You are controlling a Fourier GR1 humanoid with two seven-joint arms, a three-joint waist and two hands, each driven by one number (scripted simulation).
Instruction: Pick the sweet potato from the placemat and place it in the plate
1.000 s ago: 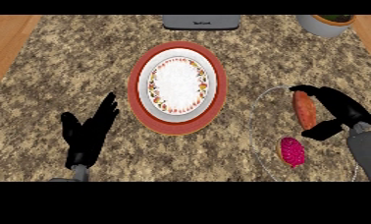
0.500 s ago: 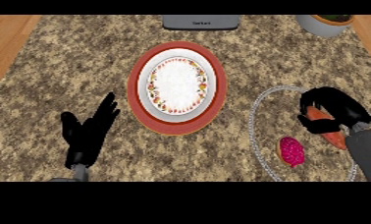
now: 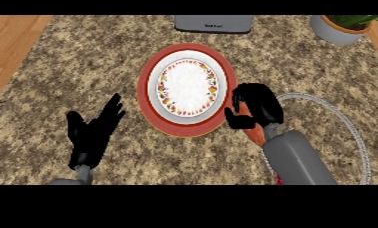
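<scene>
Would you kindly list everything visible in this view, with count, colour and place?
counter: one, speckled brown, fills most of the view
wood strip: one, light brown, upper left edge
plate: one, white with a patterned rim, centre, on a disc
disc: one, red, under the plate
placemat: one, clear with a grey rim, right, partly behind the right forearm
sweet potato: one, orange, mostly hidden in the right hand, just right of the disc
box: one, grey, top centre
plant pot: one, grey with green leaves, top right
left hand: one, black, open, resting lower left
right hand: one, black, curled round the sweet potato
right forearm: one, grey, lower right
</scene>
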